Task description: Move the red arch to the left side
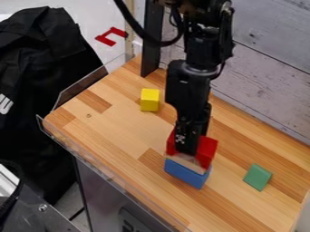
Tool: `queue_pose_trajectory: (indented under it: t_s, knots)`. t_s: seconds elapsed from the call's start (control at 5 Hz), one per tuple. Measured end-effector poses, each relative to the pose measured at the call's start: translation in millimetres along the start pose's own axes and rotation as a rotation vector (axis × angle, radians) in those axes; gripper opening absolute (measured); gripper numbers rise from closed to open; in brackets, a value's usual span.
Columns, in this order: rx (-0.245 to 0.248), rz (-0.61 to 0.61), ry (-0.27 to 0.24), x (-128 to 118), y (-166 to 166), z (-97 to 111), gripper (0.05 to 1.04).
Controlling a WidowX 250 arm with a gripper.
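The black gripper (189,152) hangs straight down over the right-centre part of the table, right at the red arch (207,152). Red parts of the arch show on both sides of the gripper, which hides its middle. Directly below the arch in the view lies a blue block (187,173), with a narrow tan strip between the two. Whether the arch rests on the blue block or is held above it, I cannot tell.
A yellow block (150,99) stands on the wooden table (115,131) up and left of the arch. To the right lies a green block (257,177). A clear low rim (91,161) runs along the left edge, and a grey plank wall (266,81) borders the right.
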State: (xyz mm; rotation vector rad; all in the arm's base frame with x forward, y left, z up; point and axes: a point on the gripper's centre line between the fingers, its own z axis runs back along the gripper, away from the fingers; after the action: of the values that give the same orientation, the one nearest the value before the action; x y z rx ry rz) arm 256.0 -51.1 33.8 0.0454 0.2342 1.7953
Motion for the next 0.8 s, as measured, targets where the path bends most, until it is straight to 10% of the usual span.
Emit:
queue_pose_trajectory:
  t_s: [0.4,0.8]
  knots:
    - [-0.101,-0.053,0.050,-6.6,-29.4,31.6,0.560]
    - [0.021,-0.150,-0.032,-0.7,-64.3,31.6,0.560]
